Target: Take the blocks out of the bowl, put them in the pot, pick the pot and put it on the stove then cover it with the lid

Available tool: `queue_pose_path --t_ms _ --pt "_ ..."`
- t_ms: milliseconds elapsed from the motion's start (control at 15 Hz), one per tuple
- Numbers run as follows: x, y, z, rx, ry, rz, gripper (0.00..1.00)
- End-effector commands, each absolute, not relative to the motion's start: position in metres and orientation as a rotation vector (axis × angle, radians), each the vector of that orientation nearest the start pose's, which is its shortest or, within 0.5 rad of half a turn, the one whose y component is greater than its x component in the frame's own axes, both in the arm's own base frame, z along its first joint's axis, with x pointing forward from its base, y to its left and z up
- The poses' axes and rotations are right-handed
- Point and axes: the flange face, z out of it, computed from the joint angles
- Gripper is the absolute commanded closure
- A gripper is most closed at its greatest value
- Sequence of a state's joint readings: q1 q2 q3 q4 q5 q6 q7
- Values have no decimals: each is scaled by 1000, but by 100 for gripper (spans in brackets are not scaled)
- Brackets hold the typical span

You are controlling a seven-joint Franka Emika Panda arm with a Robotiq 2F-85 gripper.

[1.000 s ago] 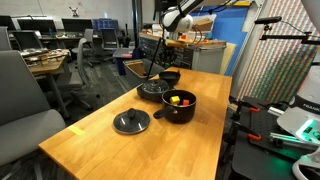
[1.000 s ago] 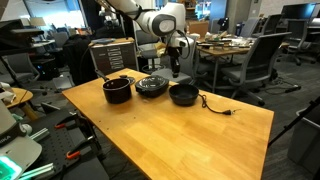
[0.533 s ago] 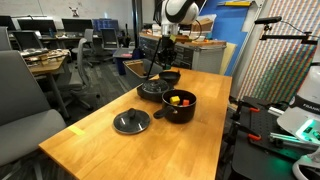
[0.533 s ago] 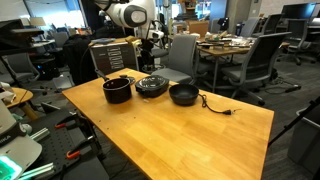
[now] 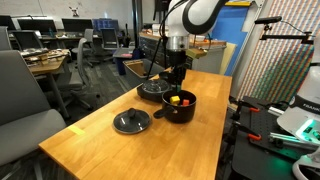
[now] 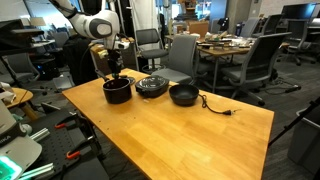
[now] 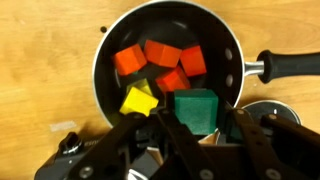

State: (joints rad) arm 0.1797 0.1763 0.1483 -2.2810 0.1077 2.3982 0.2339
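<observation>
The black pot (image 5: 181, 108) stands near the table's edge, and in the wrist view (image 7: 99, 72) it holds several orange-red blocks (image 7: 160, 56) and a yellow block (image 7: 138, 99). My gripper (image 5: 178, 88) hangs just over the pot in both exterior views (image 6: 113, 70). In the wrist view my gripper (image 7: 197, 118) is shut on a green block (image 7: 195, 104) above the pot's near rim. The black stove (image 5: 151, 91) lies beside the pot. The grey lid (image 5: 131, 122) lies flat nearer the table's front. The bowl stands beside the stove.
The pot's handle (image 7: 285, 65) sticks out sideways. A cable with a plug (image 6: 216, 106) lies on the wooden table (image 5: 110, 150). Lab equipment with a green light (image 5: 275, 140) stands close to the table edge by the pot. Office chairs surround the table.
My arm has swung from above the bowl over to the pot at the same height, carrying the green block.
</observation>
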Motion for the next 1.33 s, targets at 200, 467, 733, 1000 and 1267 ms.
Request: queue_pose_path --t_ms 200,467,733,1000,1267 --pt "454 177 236 -3033 29 43 34" --pt "463 164 250 -3022 31 -26 5" --pt "504 101 291 -3049 143 -146 0" --pt "560 9 328 -2980 400 -251 0" --pt "555 -1 326 -2996 416 -259 0"
